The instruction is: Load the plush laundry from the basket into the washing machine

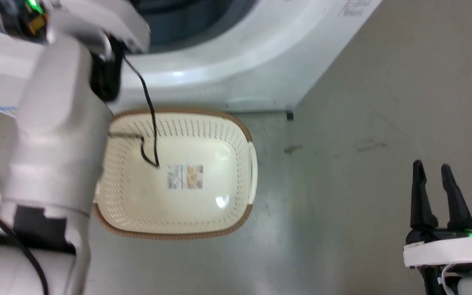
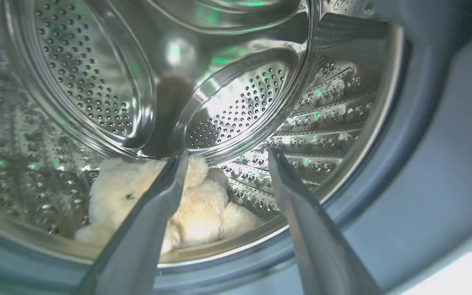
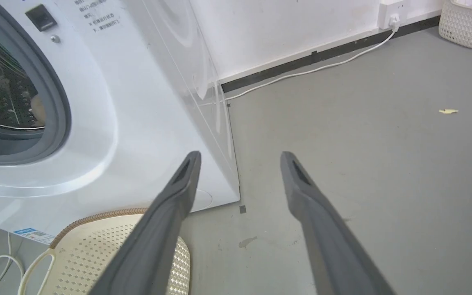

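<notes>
The cream-beige teddy bear lies on the floor of the steel drum inside the white washing machine. My left gripper reaches into the door opening above the bear, open, with nothing between its fingers. The oval cream basket stands on the floor in front of the washer with only a label sticker inside; its rim also shows in the right wrist view. My right gripper hovers open over bare floor to the right, well clear of the basket.
My pale left arm and its black cable cross over the basket's left side. A white power cord runs along the wall baseboard. A white woven basket stands in the far corner. A yellow scrap lies on the grey floor.
</notes>
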Available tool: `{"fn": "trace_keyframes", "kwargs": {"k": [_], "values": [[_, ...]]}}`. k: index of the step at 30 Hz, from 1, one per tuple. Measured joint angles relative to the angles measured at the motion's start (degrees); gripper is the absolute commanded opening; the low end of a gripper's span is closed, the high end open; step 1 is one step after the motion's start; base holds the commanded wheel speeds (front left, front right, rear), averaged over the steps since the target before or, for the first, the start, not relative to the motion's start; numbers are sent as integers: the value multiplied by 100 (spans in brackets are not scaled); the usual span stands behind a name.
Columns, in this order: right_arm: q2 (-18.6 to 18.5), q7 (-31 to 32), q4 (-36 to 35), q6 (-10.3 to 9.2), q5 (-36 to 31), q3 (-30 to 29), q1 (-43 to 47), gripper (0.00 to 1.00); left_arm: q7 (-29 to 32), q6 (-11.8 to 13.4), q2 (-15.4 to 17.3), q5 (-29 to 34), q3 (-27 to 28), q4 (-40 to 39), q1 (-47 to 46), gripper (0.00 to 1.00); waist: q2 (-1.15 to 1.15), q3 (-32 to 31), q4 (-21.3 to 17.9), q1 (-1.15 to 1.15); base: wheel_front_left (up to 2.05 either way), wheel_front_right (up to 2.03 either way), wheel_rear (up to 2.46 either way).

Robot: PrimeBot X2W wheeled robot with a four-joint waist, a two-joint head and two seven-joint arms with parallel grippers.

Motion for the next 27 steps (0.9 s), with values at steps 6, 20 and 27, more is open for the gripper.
{"fn": "trace_keyframes", "kwargs": {"k": [6,20,27], "values": [[-1,0,125,0,-247,69,179,100,-44,40,-85,-53,83,-218,784,100,0,-658,142,-1,0,0,0],[-1,0,275,0,-1220,324,628,100,-45,158,-291,-42,-30,-947,2629,100,0,-2105,487,-1,0,0,0],[0,0,318,0,-1292,360,860,100,-46,353,-292,-23,-71,-1438,3460,100,-1,-2683,726,-1,0,0,0]]}}
